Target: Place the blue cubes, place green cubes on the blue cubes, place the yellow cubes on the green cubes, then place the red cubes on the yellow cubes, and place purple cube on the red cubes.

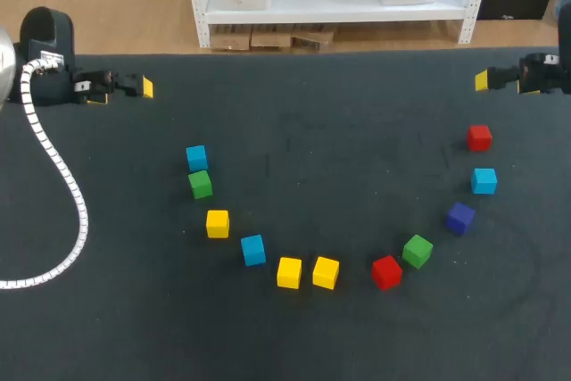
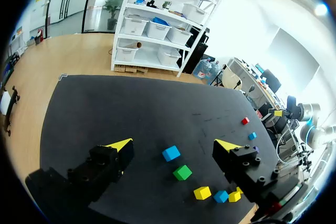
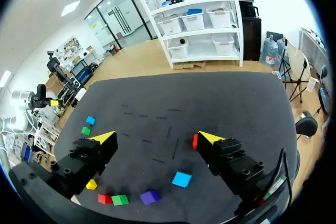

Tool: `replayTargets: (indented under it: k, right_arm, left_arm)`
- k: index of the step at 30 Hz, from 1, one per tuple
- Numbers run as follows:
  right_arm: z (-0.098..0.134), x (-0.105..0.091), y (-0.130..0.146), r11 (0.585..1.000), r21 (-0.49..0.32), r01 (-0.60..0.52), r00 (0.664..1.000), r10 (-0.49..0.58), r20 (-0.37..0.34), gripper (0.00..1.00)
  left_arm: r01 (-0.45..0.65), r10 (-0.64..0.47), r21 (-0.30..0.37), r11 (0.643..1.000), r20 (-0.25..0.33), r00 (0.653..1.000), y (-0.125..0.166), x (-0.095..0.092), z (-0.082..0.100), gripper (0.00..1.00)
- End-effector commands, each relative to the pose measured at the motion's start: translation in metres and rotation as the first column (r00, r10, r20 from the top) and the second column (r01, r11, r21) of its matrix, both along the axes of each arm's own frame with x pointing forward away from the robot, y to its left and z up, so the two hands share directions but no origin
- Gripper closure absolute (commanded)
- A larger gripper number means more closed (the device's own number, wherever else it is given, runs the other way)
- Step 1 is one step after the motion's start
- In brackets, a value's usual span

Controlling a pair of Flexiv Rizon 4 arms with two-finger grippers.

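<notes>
Blue cube (image 1: 196, 157) lies on the bench (image 1: 339, 113) ahead of the left end effector (image 1: 144, 87), well apart from the right end effector (image 1: 483, 80); both have fingers apart, holding nothing.

Eleven cubes lay on the surface (image 1: 294, 113). There were three blue cubes (image 1: 196, 157) (image 1: 253, 250) (image 1: 484, 180), two green cubes (image 1: 201, 185) (image 1: 417, 251), three yellow cubes (image 1: 217, 223) (image 1: 288, 272) (image 1: 326, 272), two red cubes (image 1: 479, 137) (image 1: 386, 272) and one purple cube (image 1: 460, 218).
</notes>
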State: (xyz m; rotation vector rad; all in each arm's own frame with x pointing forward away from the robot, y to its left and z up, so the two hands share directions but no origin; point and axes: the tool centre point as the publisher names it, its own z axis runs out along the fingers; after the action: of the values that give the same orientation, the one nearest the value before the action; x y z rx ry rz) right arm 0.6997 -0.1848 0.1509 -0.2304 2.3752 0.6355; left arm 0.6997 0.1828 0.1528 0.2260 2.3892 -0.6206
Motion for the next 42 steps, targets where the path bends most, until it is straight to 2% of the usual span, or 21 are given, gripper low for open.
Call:
replayTargets:
  k: [1, 6, 11, 21, 26, 30, 34, 39, 40, 42]
  right_arm:
    - [-0.001, 0.0, 0.0, 1.0, 0.001, -0.001, 1.0, 0.001, 0.001, 0.0]
    - [-0.001, 0.001, 0.0, 1.0, 0.001, -0.003, 1.0, 0.003, 0.0, 0.0]
    - [-0.007, -0.003, 0.003, 0.995, -0.102, -0.013, 0.999, 0.01, -0.035, 0.0]
    - [-0.011, -0.028, 0.015, 0.953, -0.276, -0.127, 0.992, 0.114, -0.06, 0.0]
    - [-0.013, -0.043, 0.012, 0.897, -0.385, -0.217, 0.976, 0.208, -0.065, 0.0]
    - [-0.018, -0.054, 0.002, 0.854, -0.446, -0.268, 0.963, 0.255, -0.092, 0.0]
    - [-0.029, -0.056, -0.009, 0.812, -0.491, -0.314, 0.949, 0.288, -0.131, 0.0]
    - [-0.041, -0.059, -0.004, 0.719, -0.534, -0.445, 0.889, 0.425, -0.168, 0.0]
    - [-0.045, -0.06, -0.002, 0.685, -0.557, -0.469, 0.874, 0.452, -0.18, 0.0]
    - [-0.054, -0.06, 0.001, 0.647, -0.56, -0.517, 0.845, 0.491, -0.212, 0.0]
  left_arm:
    - [0.005, -0.005, -0.009, 1.0, 0.007, 1.0, 0.002, 0.0, -0.002, 0.0]
    - [0.005, -0.005, -0.009, 1.0, 0.007, 1.0, 0.002, 0.0, -0.002, 0.0]
    - [0.005, -0.005, -0.009, 1.0, 0.007, 1.0, 0.002, 0.0, -0.002, 0.0]
    - [0.005, -0.005, -0.009, 1.0, 0.007, 1.0, 0.002, 0.0, -0.002, 0.0]
    - [0.005, -0.005, -0.009, 1.0, 0.007, 1.0, 0.002, 0.0, -0.002, 0.0]
    - [0.005, -0.005, -0.009, 1.0, 0.007, 1.0, 0.002, 0.0, -0.002, 0.0]
    - [0.005, -0.005, -0.009, 1.0, 0.007, 1.0, 0.002, 0.0, -0.002, 0.0]
    - [0.005, -0.005, -0.009, 1.0, 0.007, 1.0, 0.002, 0.0, -0.002, 0.0]
    - [0.005, -0.005, -0.009, 1.0, 0.007, 1.0, 0.002, 0.0, -0.002, 0.0]
    - [0.005, -0.005, -0.009, 1.0, 0.007, 1.0, 0.002, 0.0, -0.002, 0.0]
